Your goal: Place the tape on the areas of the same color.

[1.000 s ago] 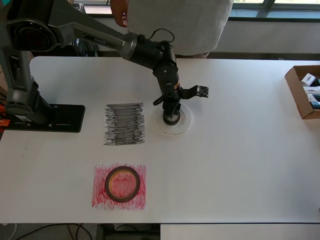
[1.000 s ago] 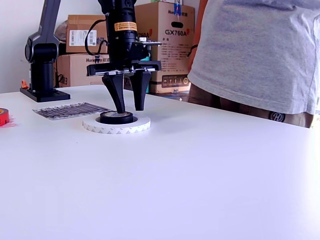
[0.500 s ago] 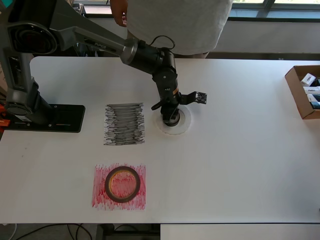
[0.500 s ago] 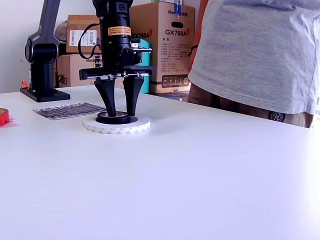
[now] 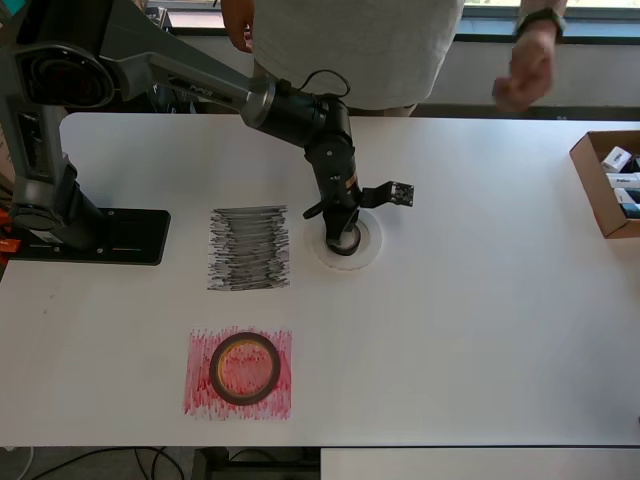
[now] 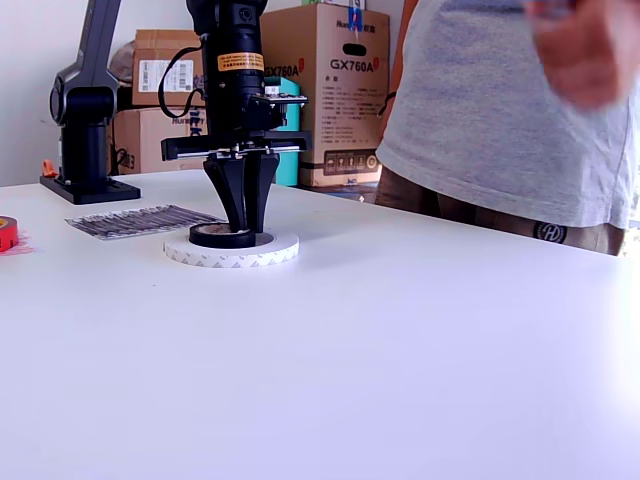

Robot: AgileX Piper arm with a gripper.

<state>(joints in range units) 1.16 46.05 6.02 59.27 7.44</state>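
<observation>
- The black pincer [image 6: 243, 228] points straight down with its fingers drawn close together, reaching into the small black tape ring [image 6: 222, 237]; whether they press the ring's wall cannot be told.
- That black ring lies on the white surface [image 5: 480, 300] inside the wide translucent whitish tape ring [image 5: 349, 243].
- Beside the pincer, to the overhead view's left, lies the black-grey scribbled patch [image 5: 249, 248].
- Further off, toward that view's bottom, the wide dark-red tape ring [image 5: 244, 367] rests on the red scribbled patch [image 5: 199, 398].
</observation>
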